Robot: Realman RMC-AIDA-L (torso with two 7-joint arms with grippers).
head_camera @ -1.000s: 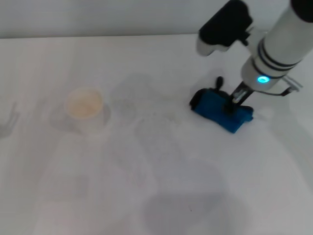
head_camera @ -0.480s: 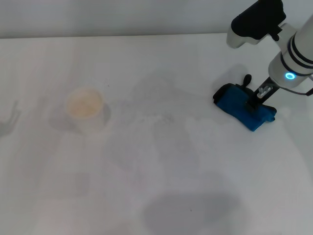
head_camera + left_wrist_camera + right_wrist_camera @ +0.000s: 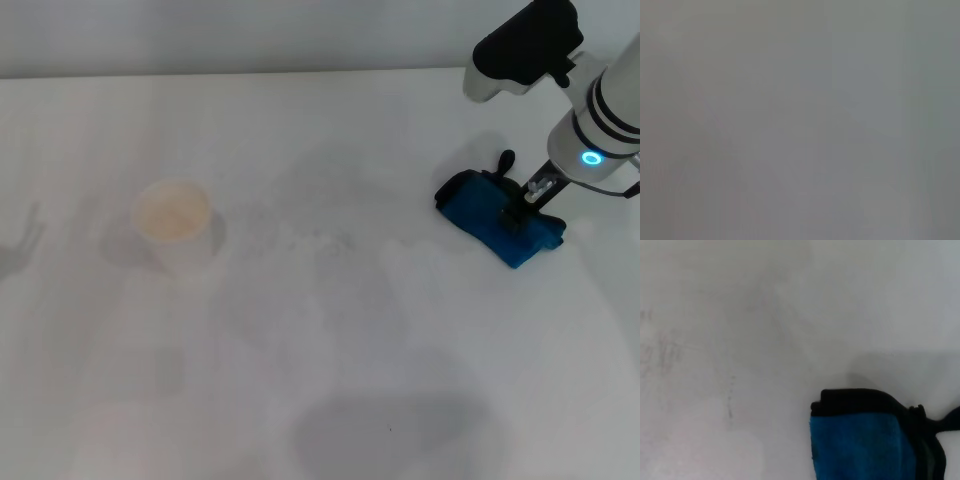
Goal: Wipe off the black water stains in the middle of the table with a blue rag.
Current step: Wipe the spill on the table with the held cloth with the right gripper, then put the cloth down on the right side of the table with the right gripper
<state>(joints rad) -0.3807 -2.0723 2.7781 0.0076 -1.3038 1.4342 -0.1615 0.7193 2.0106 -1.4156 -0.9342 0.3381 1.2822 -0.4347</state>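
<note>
A white tabletop [image 3: 320,400] fills the view. The right hand [image 3: 520,212] presses down on the blue rag [image 3: 497,229] at the right side, clamped on it; the rag's long axis runs diagonally, far-left to near-right. A paper cup [image 3: 172,222] stands well apart, left.

The head view is bright and washed out: the white surface [image 3: 300,400] is overexposed, pale and low in contrast. Soft, diffuse shadows lie on it, one broad grey patch near the lower middle and fainter smudges across the centre. The paper cup [image 3: 172,218] is bleached nearly into the background. A small cyan light glows on the right arm [image 3: 592,157]. The left wrist view is a uniform grey blur with nothing resolved. The right wrist view is soft, and the blue rag [image 3: 860,445] is out of focus at its edge, with a faint shadow beside it
</note>
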